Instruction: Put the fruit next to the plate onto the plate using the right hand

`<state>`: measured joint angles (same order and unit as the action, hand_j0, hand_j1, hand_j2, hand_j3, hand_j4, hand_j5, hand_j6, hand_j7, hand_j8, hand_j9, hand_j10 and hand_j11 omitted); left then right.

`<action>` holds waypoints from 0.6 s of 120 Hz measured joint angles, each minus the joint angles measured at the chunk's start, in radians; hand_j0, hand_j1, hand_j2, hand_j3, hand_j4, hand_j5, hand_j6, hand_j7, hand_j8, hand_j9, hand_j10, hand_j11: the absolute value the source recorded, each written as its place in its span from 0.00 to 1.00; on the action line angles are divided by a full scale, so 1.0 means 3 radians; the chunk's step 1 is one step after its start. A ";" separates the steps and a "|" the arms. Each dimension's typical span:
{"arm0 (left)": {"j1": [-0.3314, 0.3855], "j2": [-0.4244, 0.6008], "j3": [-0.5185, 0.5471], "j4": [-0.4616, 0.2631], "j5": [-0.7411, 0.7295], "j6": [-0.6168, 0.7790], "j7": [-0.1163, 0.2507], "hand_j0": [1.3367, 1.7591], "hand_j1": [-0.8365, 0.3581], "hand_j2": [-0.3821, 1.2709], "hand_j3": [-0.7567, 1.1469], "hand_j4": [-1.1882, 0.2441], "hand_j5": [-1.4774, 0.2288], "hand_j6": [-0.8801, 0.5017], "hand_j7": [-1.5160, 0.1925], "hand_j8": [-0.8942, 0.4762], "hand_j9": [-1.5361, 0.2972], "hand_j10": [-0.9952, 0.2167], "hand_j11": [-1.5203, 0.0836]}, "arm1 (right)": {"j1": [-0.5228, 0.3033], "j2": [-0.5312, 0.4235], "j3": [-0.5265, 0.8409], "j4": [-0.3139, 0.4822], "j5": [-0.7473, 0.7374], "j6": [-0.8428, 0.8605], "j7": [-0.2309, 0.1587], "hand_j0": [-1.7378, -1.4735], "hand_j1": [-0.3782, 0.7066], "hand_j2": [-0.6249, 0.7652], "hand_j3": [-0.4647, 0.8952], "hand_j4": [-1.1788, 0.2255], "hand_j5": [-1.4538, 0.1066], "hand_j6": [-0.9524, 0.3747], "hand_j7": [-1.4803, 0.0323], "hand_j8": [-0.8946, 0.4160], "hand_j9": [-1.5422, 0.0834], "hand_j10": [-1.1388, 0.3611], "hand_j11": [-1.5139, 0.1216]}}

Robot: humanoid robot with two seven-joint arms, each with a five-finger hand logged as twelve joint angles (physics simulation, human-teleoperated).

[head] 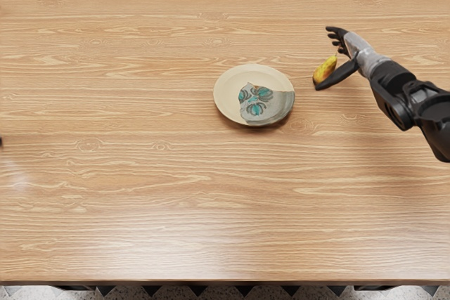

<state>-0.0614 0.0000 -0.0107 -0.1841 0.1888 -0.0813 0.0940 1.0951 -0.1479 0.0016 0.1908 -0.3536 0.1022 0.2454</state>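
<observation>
We see the fruit [324,69] just right of the plate [228,89], its long axis slanting up and away from it. Our right hand [344,48] hovers farther right, beyond the fruit, fingers spread (gripping nothing, we judge).

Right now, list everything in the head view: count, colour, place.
table: one, light wood grain, fills nearly the whole view
plate: one, cream with a grey patch and teal motif, centre of the table, nothing on it
fruit: one, yellow-orange, on the table right of the plate, apart from it
floor: pale speckled strip along the bottom edge
dark sliver: one, at the left edge at mid-height, perhaps the left arm, too little shows to tell
right arm: one, black with a silver wrist, in from the right edge
right hand: one, black, open, fingers spread around the fruit, contact unclear
</observation>
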 joint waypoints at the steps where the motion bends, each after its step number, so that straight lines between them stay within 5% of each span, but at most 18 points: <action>1: 0.0000 0.0000 0.0000 0.0000 0.0000 0.0000 0.0000 0.76 0.99 0.23 0.40 0.83 0.87 0.64 0.89 0.65 0.84 0.82 0.95 | -0.0004 0.0001 0.0000 -0.0003 0.0000 -0.0001 0.0000 0.30 0.14 0.44 0.34 0.77 0.85 0.64 0.89 0.61 0.87 0.69 0.85; 72: 0.0000 0.0000 0.0000 0.0000 0.0000 0.0000 0.0000 0.76 0.99 0.23 0.40 0.83 0.87 0.64 0.89 0.65 0.84 0.82 0.95 | -0.0102 0.0099 0.0019 -0.0132 0.0001 -0.0123 -0.0008 0.30 0.23 0.43 0.34 0.69 0.77 0.56 0.81 0.53 0.79 0.62 0.77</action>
<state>-0.0613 0.0000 -0.0108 -0.1841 0.1888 -0.0813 0.0941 1.0644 -0.1183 0.0073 0.1513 -0.3534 0.0654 0.2431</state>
